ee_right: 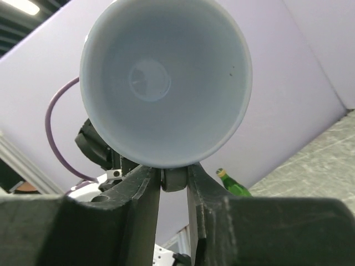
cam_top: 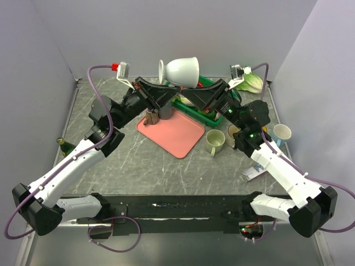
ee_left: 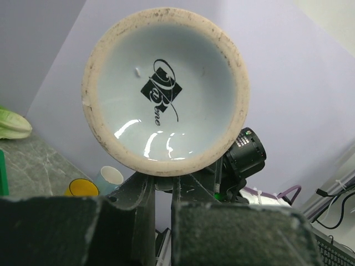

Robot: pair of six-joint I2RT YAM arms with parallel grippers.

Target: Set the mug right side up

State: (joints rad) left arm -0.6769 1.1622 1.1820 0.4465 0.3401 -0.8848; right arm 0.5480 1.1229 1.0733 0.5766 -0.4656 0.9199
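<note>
A white mug (cam_top: 181,71) is held in the air on its side above the back of the table, its foot to the left and its mouth to the right. In the left wrist view I see its base (ee_left: 166,88) with a black logo. In the right wrist view I see into its empty mouth (ee_right: 166,83). My left gripper (cam_top: 165,93) and my right gripper (cam_top: 193,93) meet under the mug. The left one is shut and the right one is closing on the handle below the mug's body, seen in the left wrist view (ee_left: 158,185) and the right wrist view (ee_right: 175,180).
A pink tray (cam_top: 173,134) with a brown object (cam_top: 151,117) lies under the mug, with a green basket (cam_top: 195,110) behind it. A pale green mug (cam_top: 215,141), a yellow cup (cam_top: 232,133), a light blue cup (cam_top: 282,133) and lettuce (cam_top: 250,83) are at the right. A green bottle (cam_top: 65,145) stands at the left.
</note>
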